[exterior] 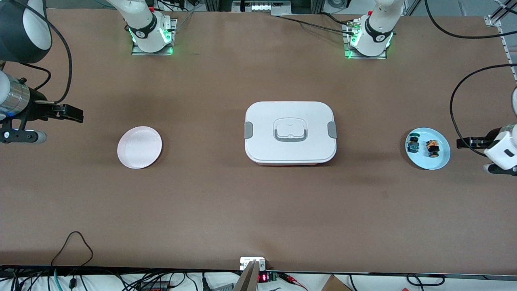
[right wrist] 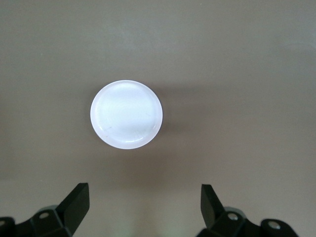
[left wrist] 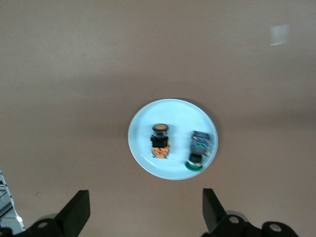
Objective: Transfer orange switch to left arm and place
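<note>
The orange switch (exterior: 432, 148) lies on a blue plate (exterior: 442, 159), toward the left arm's end from the white box (exterior: 290, 132). The left gripper (left wrist: 143, 210) hovers beside that plate, fingers apart and empty; it should draw back from the orange switch, clear of the blue switch (exterior: 413, 144) beside it. The right gripper (exterior: 76, 114) waits, fingers apart, near the pink plate (exterior: 139, 147).

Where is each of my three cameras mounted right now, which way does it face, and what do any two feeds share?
Front view: high across the table, facing both bases; shows the white box, the pink plate, the blue plate, the left gripper and the right gripper.
Left wrist view: looks down past its open fingers at the blue plate holding the orange switch and blue switch.
Right wrist view: looks down past its open fingers at the pink plate.
Shared: front and left wrist views both show the orange switch.
</note>
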`<state>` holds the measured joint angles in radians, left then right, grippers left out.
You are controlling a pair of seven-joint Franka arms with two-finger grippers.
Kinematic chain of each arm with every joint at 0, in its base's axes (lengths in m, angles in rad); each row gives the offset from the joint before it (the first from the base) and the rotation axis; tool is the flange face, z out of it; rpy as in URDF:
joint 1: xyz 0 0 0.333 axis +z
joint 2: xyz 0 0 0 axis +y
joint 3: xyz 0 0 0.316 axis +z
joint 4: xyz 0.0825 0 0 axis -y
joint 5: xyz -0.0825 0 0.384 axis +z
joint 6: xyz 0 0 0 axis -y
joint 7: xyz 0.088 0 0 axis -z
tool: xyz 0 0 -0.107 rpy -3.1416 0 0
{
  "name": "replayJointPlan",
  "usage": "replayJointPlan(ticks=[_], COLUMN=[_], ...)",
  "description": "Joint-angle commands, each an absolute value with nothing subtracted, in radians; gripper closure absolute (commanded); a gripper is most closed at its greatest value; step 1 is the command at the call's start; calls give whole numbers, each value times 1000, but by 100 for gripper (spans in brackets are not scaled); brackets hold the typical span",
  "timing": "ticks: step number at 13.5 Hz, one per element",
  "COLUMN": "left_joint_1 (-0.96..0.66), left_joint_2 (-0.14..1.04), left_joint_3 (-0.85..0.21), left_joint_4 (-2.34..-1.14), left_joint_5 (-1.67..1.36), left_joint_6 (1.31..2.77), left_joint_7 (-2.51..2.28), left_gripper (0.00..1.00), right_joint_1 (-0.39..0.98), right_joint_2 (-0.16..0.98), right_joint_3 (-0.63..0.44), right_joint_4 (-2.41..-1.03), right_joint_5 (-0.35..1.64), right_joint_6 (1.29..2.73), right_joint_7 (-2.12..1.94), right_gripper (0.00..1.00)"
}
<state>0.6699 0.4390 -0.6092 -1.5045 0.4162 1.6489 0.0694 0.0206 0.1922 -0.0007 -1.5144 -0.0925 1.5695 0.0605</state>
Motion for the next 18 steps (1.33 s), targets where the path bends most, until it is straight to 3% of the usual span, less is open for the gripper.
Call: replayJointPlan(ticks=[1, 4, 8, 14, 18], left_joint_1=[664, 574, 289, 96, 67], left_joint_2=[442, 336, 203, 118, 43], left_joint_3=[-675, -648, -271, 10, 29], left_joint_4=[-1413, -1417, -1424, -1522, -1585], left_joint_5=[397, 309, 65, -70, -72], left_joint_6=[1571, 1549, 1506, 1519, 1513], left_joint_7=[109, 121, 120, 115, 81], left_gripper=[0, 0, 0, 0, 0], right_joint_1=[-3, -14, -15, -18, -17], right_joint_2=[115, 120, 118, 121, 118], right_joint_3=[18, 15, 17, 15, 14], right_joint_4=[-1618, -1611, -1601, -1565, -1562], right_joint_5=[-60, -40, -44, -40, -40], right_joint_6=[1635, 1629, 1618, 1620, 1618], right_joint_7=[71, 57, 5, -3, -2], right_gripper=[0, 0, 0, 0, 0])
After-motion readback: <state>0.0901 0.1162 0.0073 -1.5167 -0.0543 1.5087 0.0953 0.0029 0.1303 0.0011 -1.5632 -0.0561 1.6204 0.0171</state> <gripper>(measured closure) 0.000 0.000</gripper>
